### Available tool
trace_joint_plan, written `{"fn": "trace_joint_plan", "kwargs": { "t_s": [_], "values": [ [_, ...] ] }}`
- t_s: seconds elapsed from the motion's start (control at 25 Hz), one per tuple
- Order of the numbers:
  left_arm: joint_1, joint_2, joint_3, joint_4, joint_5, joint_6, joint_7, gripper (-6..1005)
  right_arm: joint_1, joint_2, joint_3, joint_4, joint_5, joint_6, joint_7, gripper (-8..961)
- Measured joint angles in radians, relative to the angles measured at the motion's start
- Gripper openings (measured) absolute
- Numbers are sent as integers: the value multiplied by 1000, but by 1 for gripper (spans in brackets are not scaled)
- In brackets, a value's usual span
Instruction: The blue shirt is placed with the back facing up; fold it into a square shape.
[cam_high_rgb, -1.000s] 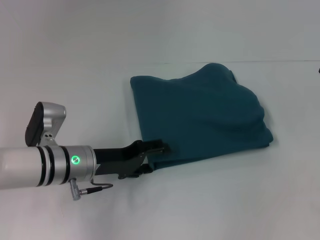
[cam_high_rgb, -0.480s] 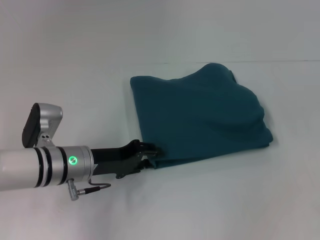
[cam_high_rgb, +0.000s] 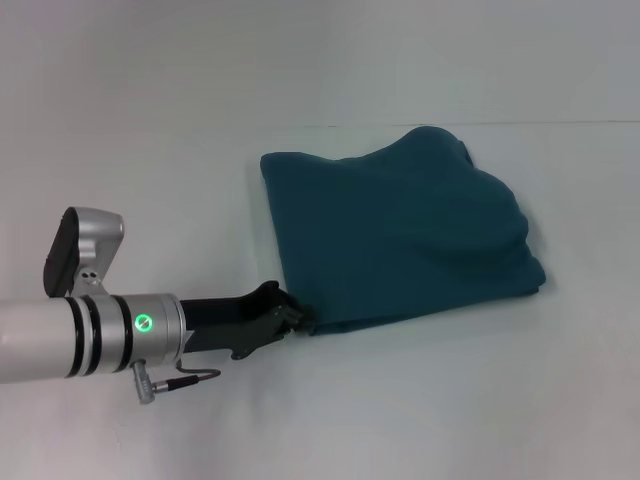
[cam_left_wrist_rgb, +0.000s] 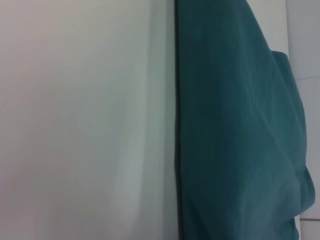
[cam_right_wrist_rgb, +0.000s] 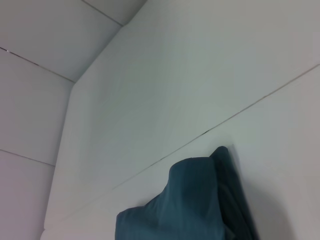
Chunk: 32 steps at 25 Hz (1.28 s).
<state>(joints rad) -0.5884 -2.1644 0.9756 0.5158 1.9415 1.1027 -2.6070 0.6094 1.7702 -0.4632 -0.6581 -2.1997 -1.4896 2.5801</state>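
While the blue shirt (cam_high_rgb: 400, 235) lies folded and a bit lumpy in the middle of the white counter (cam_high_rgb: 150, 150) with lots of bare room all around it, the left gripper (cam_high_rgb: 288, 318) sits at its near left corner, and its jaws are closing.

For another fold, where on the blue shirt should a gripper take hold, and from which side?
Probably the near-left corner of the blue shirt, approached from the robot's left: there the stacked layers meet in a thin, straight edge on the table, and the left gripper is right beside it.
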Motion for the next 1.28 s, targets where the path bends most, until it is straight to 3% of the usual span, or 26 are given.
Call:
{"fn": "trace_joint_plan", "kwargs": {
  "t_s": [0.16, 0.52, 0.84, 1.28],
  "values": [
    [10, 0, 0, 5, 0, 5, 2, 21, 0, 0, 0, 0, 0, 0, 0, 808],
    [56, 5, -10, 43, 5, 79, 18, 28, -1, -1, 2, 10, 0, 0, 1, 808],
    [129, 26, -120, 104, 55, 190, 17, 33, 0, 0, 9, 25, 0, 0, 0, 807],
    [127, 51, -195, 109, 137, 250, 64, 42, 1, 3, 4, 25, 0, -1, -14, 807]
  ]
}}
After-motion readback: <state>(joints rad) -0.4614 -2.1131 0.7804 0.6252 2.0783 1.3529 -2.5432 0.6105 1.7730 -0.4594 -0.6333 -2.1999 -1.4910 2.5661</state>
